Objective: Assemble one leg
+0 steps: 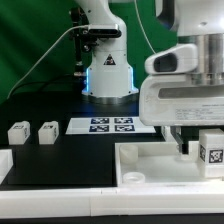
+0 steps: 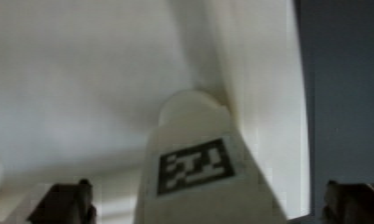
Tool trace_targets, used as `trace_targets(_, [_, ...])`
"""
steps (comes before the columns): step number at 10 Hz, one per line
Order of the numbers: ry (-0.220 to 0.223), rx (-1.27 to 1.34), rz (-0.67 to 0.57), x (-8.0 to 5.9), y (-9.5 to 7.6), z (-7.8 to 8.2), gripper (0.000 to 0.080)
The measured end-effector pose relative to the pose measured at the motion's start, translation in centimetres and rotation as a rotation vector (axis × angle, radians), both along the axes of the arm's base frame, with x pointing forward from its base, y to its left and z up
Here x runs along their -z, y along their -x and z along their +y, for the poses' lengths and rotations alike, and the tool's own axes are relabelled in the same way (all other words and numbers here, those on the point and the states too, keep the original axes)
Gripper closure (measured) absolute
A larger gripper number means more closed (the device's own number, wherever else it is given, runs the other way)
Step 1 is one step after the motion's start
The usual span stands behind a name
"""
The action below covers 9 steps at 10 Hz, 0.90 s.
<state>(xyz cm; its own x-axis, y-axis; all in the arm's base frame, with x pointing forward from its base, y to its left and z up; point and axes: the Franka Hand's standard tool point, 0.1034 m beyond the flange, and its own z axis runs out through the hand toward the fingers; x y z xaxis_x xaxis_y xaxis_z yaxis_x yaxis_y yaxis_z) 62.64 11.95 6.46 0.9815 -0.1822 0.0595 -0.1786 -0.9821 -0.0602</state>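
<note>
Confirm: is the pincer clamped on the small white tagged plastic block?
No, in the wrist view the fingertips of the pincer stand clear of the small white tagged plastic block on both sides.

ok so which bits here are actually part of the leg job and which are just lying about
In the job: small white plastic leg block with a square tag, between the open fingers; large white rimmed tray.
Lying about: small white block; second small white block; flat white marker board.
</note>
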Motion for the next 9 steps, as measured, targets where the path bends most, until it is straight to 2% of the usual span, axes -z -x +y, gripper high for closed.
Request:
trace_targets(1, [0.035,-0.228,-0.012,-0.04,-0.09,-0.23,0.0151])
trace_targets(3, [0.031,-0.168,-0.007,0.06,0.00,-0.27,0.0171])
trace_targets(4, [0.029,-0.132,-0.006,0.07,0.00,-0.27,0.0300])
trace_targets(5, [0.014,-0.012,-0.001,0.08,0.02,-0.15,0.0300])
trace_targets(6, [0.009,0.056,0.003,0.09,0.04,-0.12,0.0514])
trace_targets(9, [-0.019,0.465,0.016,0.19,-0.26,-0.16,0.0509])
